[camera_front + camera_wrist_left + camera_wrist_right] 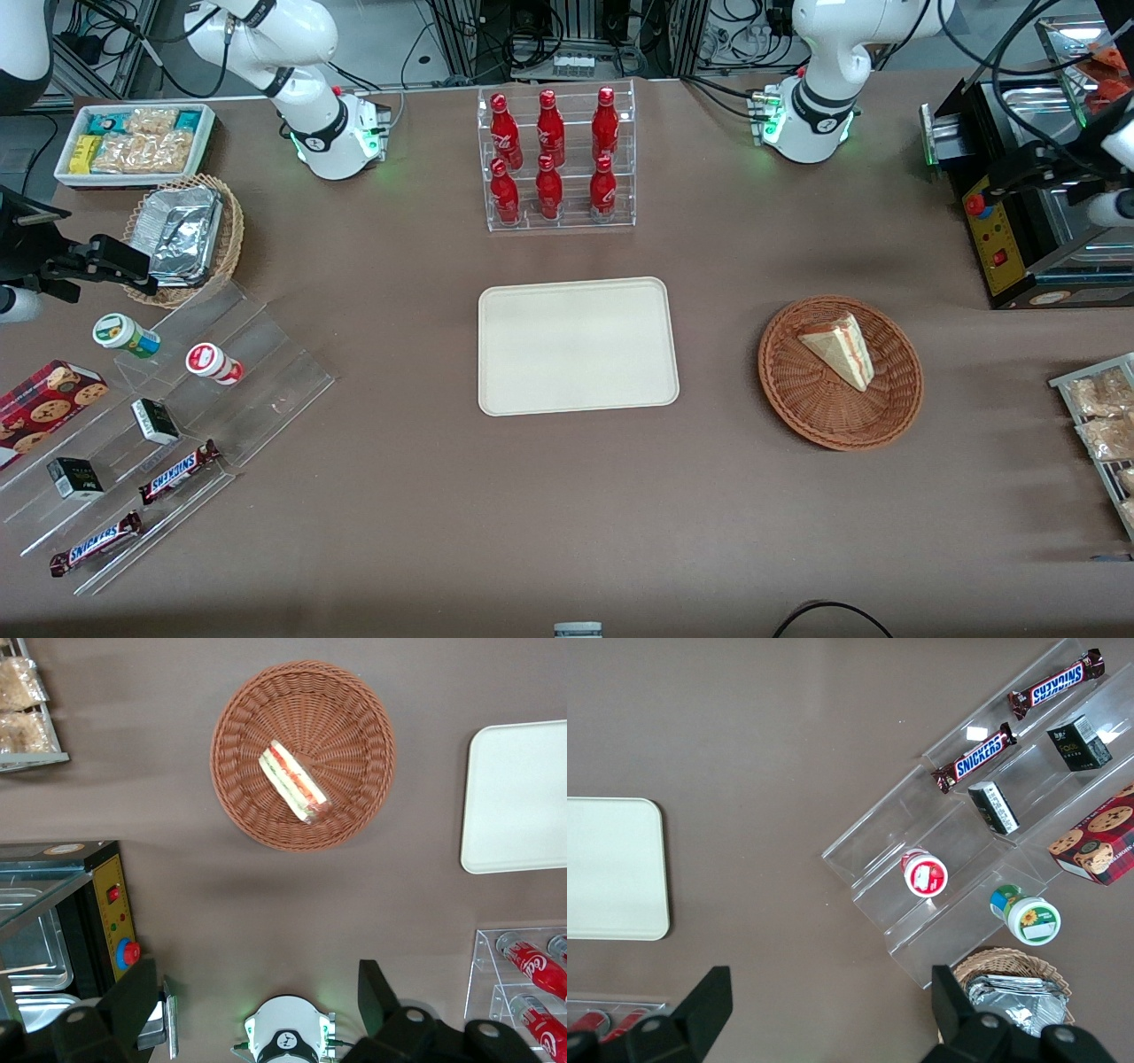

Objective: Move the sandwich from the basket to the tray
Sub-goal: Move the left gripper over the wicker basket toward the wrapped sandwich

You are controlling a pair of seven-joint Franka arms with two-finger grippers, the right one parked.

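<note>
Sandwich (840,348) lying on its side inside the reddish-brown basket (802,403), striped red and green cut edge (295,782) plain in the wrist view, nothing touching it. Basket on the brown table (567,514) beside the cream tray (578,346), apart from it and toward the working arm's end, with the rack of red bottles (556,157) farther from the front camera than the tray. Gripper (257,1001) high above the table, away from the basket, fingers (376,992) spread wide and holding nothing.
</note>
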